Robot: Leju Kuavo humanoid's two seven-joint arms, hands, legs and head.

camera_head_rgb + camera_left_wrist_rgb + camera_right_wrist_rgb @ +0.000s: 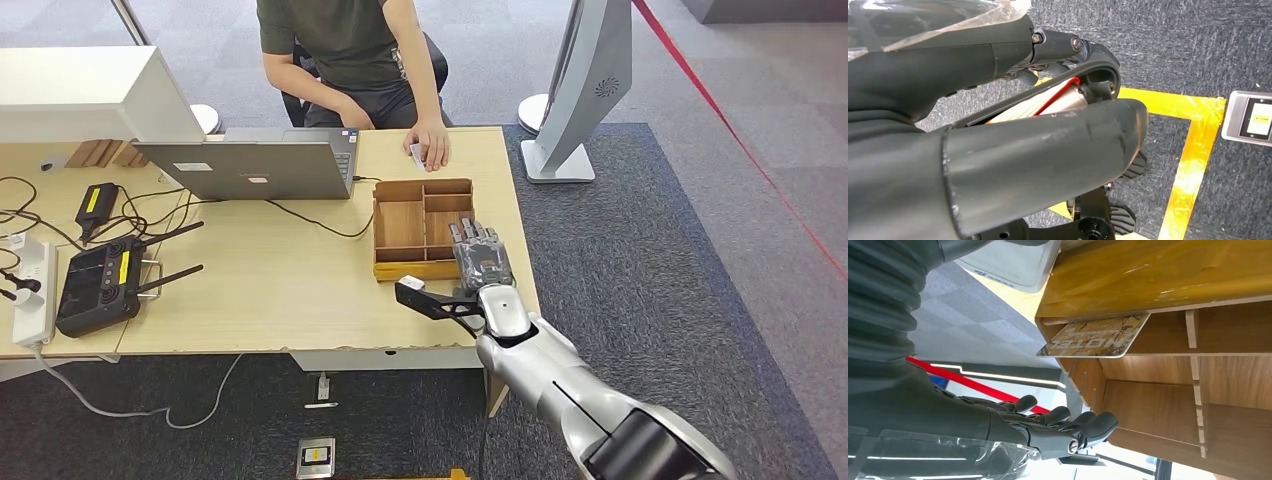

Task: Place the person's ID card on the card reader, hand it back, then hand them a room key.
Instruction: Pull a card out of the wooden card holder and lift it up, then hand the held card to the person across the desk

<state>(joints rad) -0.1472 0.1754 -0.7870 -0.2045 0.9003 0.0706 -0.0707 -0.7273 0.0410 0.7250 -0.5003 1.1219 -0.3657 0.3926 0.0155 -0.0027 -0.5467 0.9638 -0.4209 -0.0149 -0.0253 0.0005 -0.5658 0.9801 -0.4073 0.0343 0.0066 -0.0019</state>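
Our right hand [482,258], empty with fingers straight, hovers over the wooden tray [398,268]; it may push the hotel key card [1095,336] deeper.

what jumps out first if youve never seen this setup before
The robot's silver right arm reaching in from below, its right hand hovering with fingers extended over the near right corner of the wooden organizer tray on the desk. In the right wrist view a card printed HOTEL leans in one of the tray's compartments. Across the desk a seated person's hand rests on the tabletop holding a small card beside the open laptop.
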